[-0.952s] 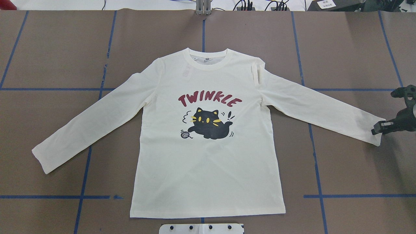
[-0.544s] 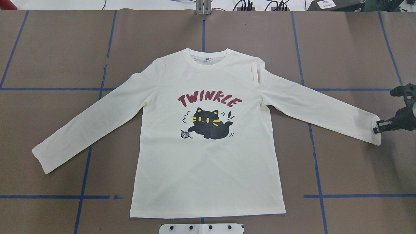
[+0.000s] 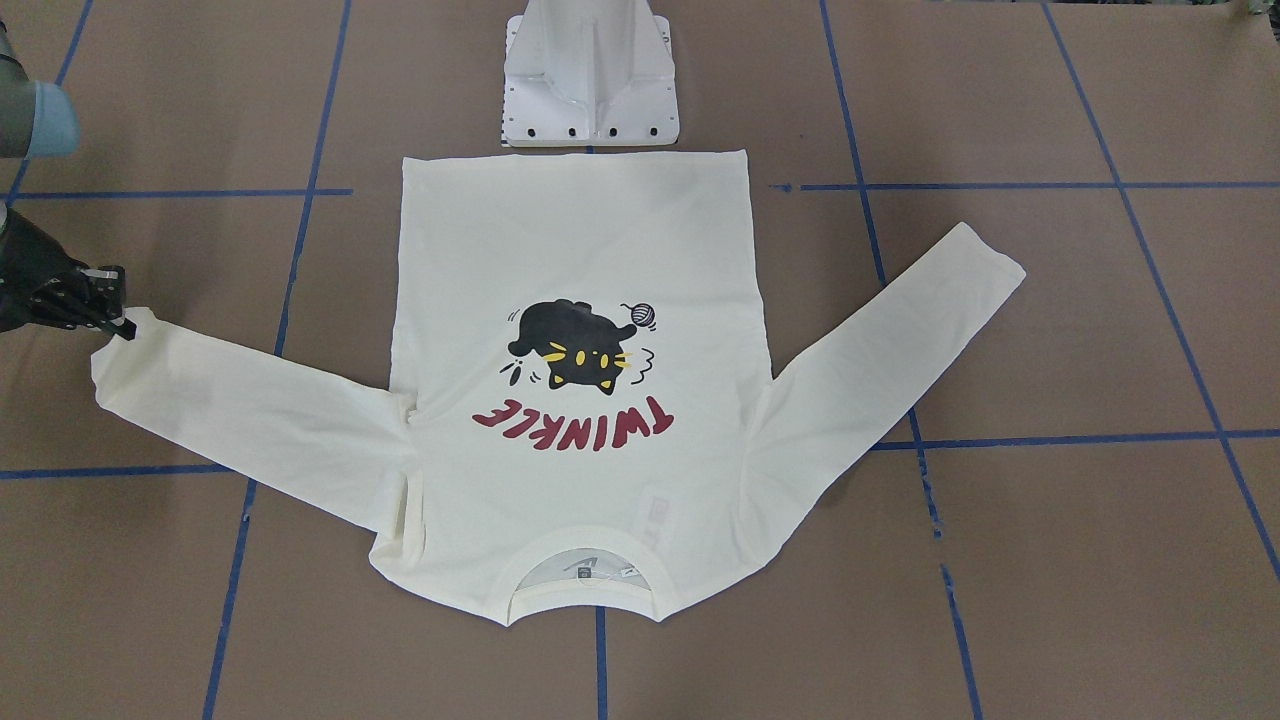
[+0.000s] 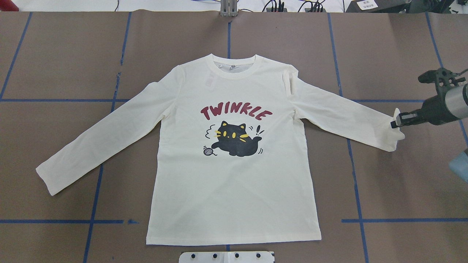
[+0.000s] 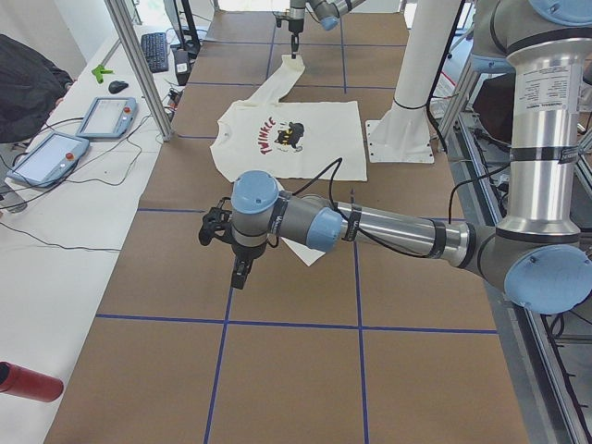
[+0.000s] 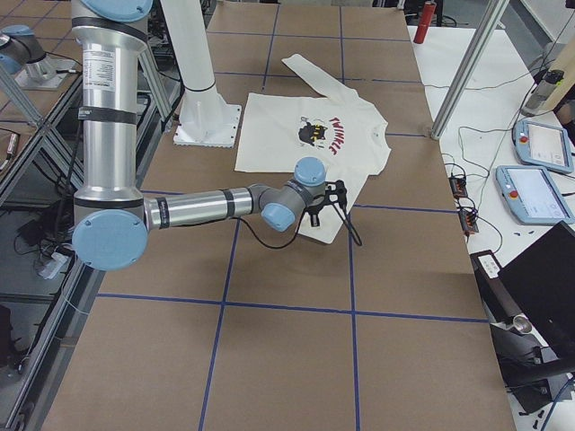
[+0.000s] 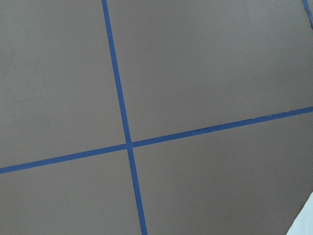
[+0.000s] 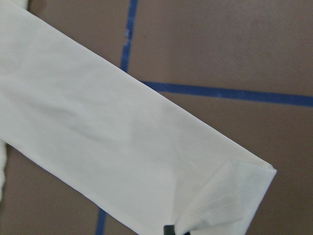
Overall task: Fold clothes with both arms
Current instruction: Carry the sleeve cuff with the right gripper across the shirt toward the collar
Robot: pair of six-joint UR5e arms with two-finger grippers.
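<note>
The cream-white T-shirt (image 4: 234, 190) lies flat, print up, collar away from me; it also shows in the front view (image 3: 580, 230). My right gripper (image 4: 395, 124) is shut on the cuff of the right sleeve (image 4: 347, 117) and holds the cuff's corner curled up off the table. It also shows in the front view (image 3: 120, 325), and the right wrist view shows the turned-up cuff (image 8: 230, 196). The left sleeve's cuff (image 4: 51, 179) lies flat. My left gripper (image 5: 238, 275) hovers beyond that cuff over bare table; I cannot tell whether it is open or shut.
The white pedestal base (image 3: 590, 80) stands just behind the hem. Blue tape lines (image 7: 120, 98) cross the brown table. Two teach pendants (image 5: 102, 116), a metal post (image 5: 139, 65) and a red cylinder (image 5: 23, 381) are along the far side.
My right gripper has moved inward toward the shirt and away from me with the cuff. The sleeve end is now lifted and curled. The rest of the shirt has not moved.
</note>
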